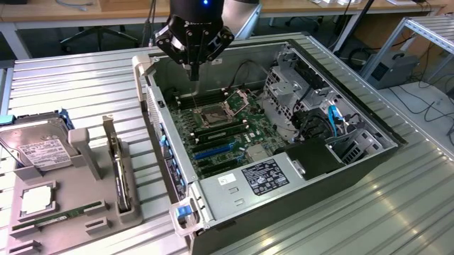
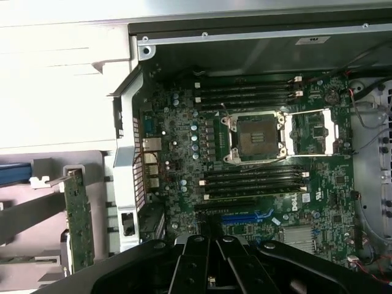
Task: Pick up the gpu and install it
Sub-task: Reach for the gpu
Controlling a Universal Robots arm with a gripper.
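Lab: desks, floor cables, aluminium rack.

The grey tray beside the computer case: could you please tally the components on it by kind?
gpu: 1
hard drive: 1
processor chip: 1
memory stick: 1
Total: 4

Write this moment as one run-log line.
tool: shut, empty, over open computer case | gpu: standing in grey holder, untouched
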